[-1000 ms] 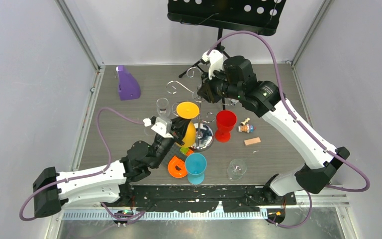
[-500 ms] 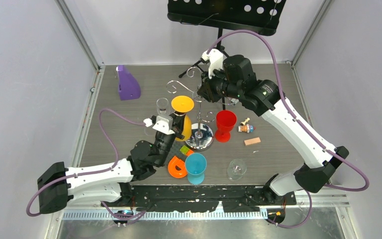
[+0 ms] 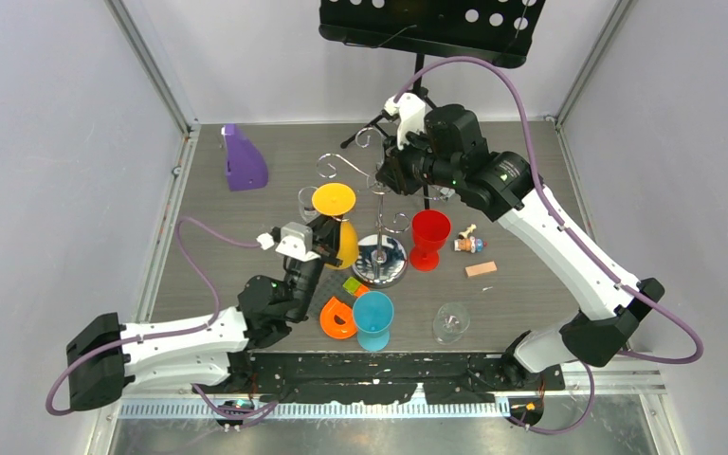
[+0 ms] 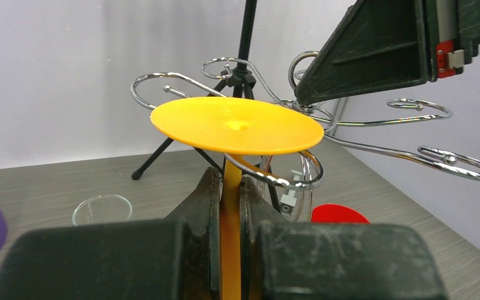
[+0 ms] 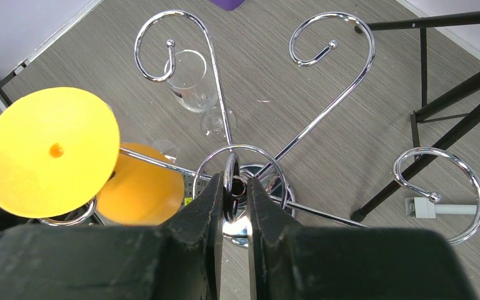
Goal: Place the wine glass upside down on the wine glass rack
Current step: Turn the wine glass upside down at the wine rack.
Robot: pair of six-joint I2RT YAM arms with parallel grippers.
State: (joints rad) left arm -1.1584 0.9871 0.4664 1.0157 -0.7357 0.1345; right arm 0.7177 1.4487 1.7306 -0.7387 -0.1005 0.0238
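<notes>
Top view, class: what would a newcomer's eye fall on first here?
The bright yellow wine glass, held upside down by its stem in the left gripper, in the middle of the table. Beside it, the shiny chrome wine glass rack, its top pinched by the right gripper.

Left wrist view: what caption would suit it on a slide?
Left pincer grips an upside-down yellow wine glass by its stem, at a curled arm of the chrome rack.
</notes>
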